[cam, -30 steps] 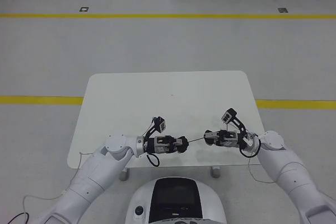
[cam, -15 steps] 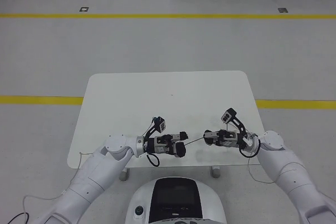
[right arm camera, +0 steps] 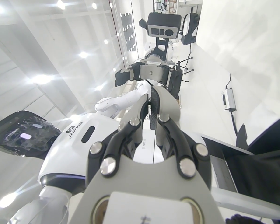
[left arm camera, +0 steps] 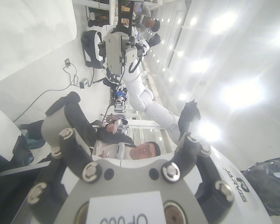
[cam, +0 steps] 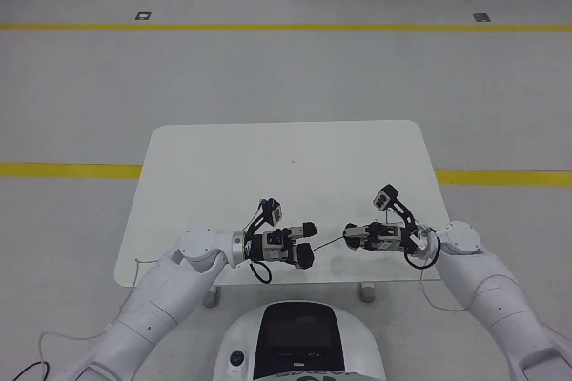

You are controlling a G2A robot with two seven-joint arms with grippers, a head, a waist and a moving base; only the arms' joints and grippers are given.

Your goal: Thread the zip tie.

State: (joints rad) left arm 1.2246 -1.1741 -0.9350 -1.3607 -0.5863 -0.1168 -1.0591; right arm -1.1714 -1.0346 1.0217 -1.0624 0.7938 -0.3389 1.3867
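Observation:
A thin black zip tie (cam: 330, 238) hangs in the air well above the front part of the white table (cam: 219, 171). My right gripper (cam: 349, 235) is shut on one end of it, and in the right wrist view its fingers (right arm camera: 149, 101) are pressed together. The tie's free end points toward my left gripper (cam: 306, 242), which is open with its fingers spread to either side of the tip. In the left wrist view the left gripper (left arm camera: 128, 108) stands wide apart with nothing clamped, facing the right gripper (left arm camera: 122, 59). The right wrist view shows the open left gripper (right arm camera: 149, 74) straight ahead.
Both grippers hover near the table's front edge, a short gap apart. The table's bare top stretches behind them. Grey floor with yellow lines (cam: 57, 170) surrounds the table.
My left gripper has opened and let go of the zip tie's end. The right gripper, still holding the tie, has shifted slightly toward the left one.

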